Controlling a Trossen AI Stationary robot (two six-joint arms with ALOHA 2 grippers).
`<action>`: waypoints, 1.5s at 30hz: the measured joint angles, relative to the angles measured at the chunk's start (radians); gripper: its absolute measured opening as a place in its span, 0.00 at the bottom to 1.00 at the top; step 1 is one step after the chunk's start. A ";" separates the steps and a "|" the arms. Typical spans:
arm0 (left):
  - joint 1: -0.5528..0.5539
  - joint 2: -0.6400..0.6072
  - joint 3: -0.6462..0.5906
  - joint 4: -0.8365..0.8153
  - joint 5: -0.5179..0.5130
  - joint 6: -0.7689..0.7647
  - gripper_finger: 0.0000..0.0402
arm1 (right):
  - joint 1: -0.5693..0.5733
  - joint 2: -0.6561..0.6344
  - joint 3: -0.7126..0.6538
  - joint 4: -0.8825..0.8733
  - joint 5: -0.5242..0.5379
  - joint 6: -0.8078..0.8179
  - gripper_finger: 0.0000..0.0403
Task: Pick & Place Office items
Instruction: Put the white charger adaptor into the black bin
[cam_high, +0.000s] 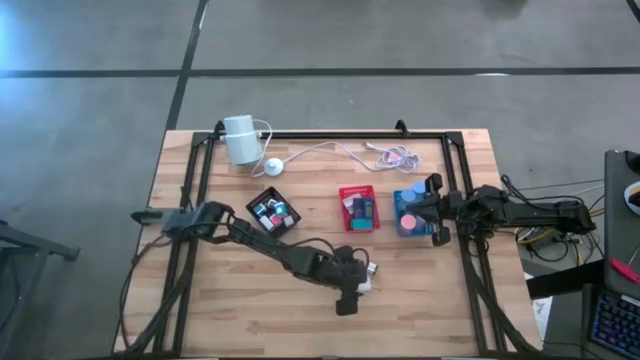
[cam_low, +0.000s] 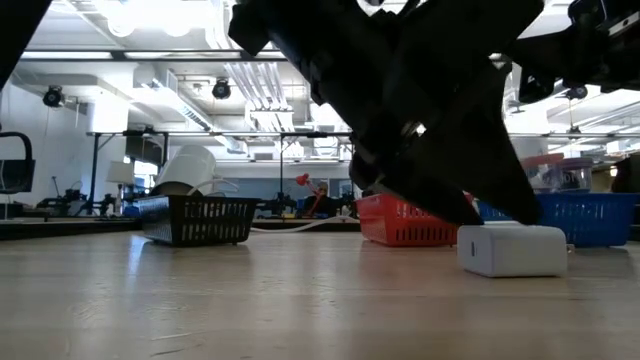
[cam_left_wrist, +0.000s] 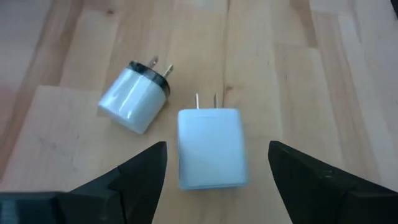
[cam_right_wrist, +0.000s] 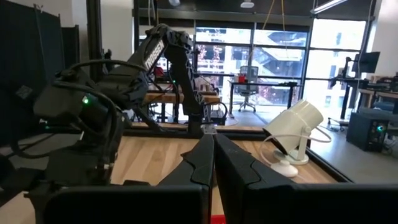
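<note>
High view. Left gripper (cam_high: 358, 288) low over the wooden plank desk (cam_high: 240, 320), jaws apart, a small white square charger (cam_high: 365, 287) in the gap between them; a second white piece sits just beyond the jaws, too small to make out here. Right gripper (cam_high: 430, 212) over the blue tray (cam_high: 409, 214), jaws together. Black tray (cam_high: 273, 211), red tray (cam_high: 358, 209) and blue tray lie in a row well beyond the left jaws, each holding small coloured pieces. White cylinder (cam_high: 240, 138) with cable (cam_high: 340, 152) at the desk's far edge.

Low view. White square charger (cam_low: 513, 250), smooth matte block with rounded corners, flat on the desk directly under the dark left arm. Black (cam_low: 196, 220), red (cam_low: 405, 222) and blue (cam_low: 585, 218) trays show open mesh walls.

Left wrist view. Square charger (cam_left_wrist: 209, 148) lies centred between the two dark fingers (cam_left_wrist: 142, 177), untouched by either, its two metal prongs pointing away from the jaws. Rounded white charger (cam_left_wrist: 134, 98) with a black face and two prongs lies just beyond one finger, tilted, close beside the square one but apart.

Right wrist view. Right gripper (cam_right_wrist: 213, 163) jaws pressed together, nothing between them. White cylinder (cam_right_wrist: 295, 127) on its round base ahead.
</note>
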 joint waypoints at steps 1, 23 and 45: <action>0.001 0.000 -0.002 0.000 0.000 0.000 0.72 | 0.000 0.000 0.000 0.000 0.003 0.000 0.02; 0.023 0.040 -0.003 0.056 0.069 0.039 0.65 | 0.000 0.005 -0.011 -0.005 0.022 0.048 0.02; 0.012 -0.091 -0.017 -0.065 0.088 0.166 0.44 | 0.001 0.004 -0.027 -0.008 0.018 0.086 0.02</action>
